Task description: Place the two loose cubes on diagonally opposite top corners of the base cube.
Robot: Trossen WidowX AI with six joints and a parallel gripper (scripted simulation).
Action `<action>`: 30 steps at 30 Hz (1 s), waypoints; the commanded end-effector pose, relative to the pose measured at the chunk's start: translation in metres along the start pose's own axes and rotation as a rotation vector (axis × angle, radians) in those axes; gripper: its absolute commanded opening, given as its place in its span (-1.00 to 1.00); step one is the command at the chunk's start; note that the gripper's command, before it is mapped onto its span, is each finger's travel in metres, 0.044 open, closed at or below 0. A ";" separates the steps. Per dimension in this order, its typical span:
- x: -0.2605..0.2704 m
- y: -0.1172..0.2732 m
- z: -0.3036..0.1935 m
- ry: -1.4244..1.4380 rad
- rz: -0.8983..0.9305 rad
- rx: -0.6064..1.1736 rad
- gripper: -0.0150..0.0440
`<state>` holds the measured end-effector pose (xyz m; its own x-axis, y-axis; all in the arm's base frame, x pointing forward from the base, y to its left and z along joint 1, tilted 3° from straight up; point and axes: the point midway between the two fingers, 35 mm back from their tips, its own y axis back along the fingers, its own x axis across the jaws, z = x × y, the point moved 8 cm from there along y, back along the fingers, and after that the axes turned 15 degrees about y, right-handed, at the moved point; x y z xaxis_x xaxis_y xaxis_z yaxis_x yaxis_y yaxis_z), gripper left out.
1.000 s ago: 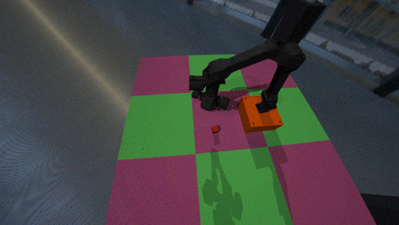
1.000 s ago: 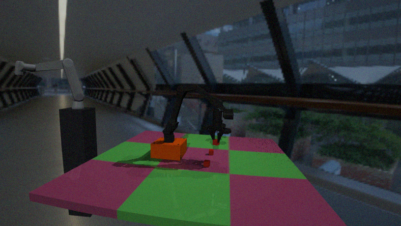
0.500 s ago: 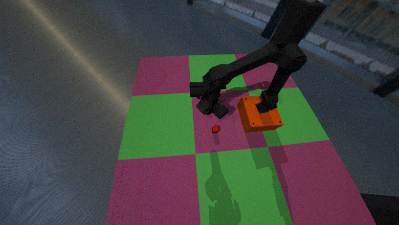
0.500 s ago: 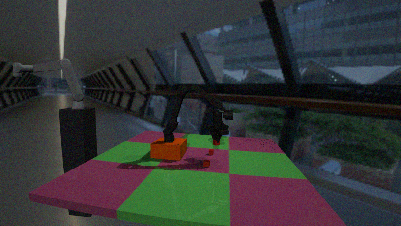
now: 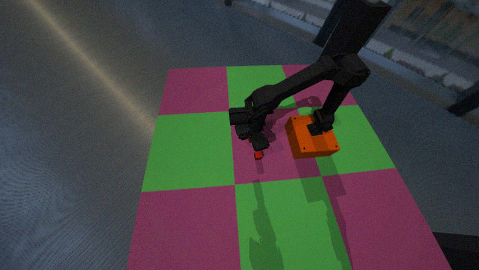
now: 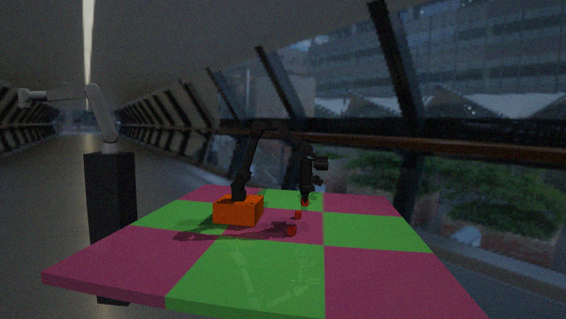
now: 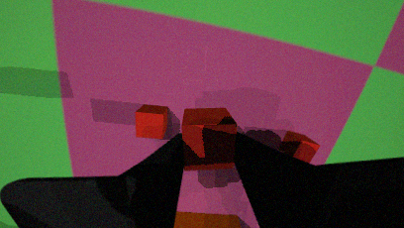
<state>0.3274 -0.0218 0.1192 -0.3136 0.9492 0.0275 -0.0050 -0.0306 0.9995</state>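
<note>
My gripper [image 5: 250, 138] [image 6: 304, 200] [image 7: 207, 138] is shut on a red cube [image 6: 304, 203] [image 7: 208, 117] and holds it above the table, pointing down. A second red cube [image 5: 258, 155] [image 6: 291, 230] [image 7: 150, 125] sits on the middle pink square, left of the held cube in the wrist view. A third red cube [image 6: 297, 214] [image 7: 305, 150] is on the same square, at the right in the wrist view, turned at an angle and partly shaded. In the top view the arm mostly hides this area. The two cubes on the table stand apart. I cannot tell by looks which is the base cube.
The arm stands on an orange box [image 5: 315, 145] [image 6: 234, 213] [image 7: 203, 219] beside the cubes. The table [image 5: 191, 151] [image 6: 376, 229] has pink and green squares. A grey arm [image 6: 100, 112] on a dark pedestal [image 6: 109, 190] stands beyond the table in the exterior view.
</note>
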 end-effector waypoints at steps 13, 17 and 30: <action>0.025 -0.013 0.003 -0.453 0.007 0.007 -0.14; 0.031 -0.016 0.004 -0.572 0.008 0.007 -0.14; 0.047 -0.024 0.005 -0.885 0.008 0.009 -0.14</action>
<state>0.3193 0.0236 0.0993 0.5122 0.8582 0.0327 -0.0030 -0.0362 0.9993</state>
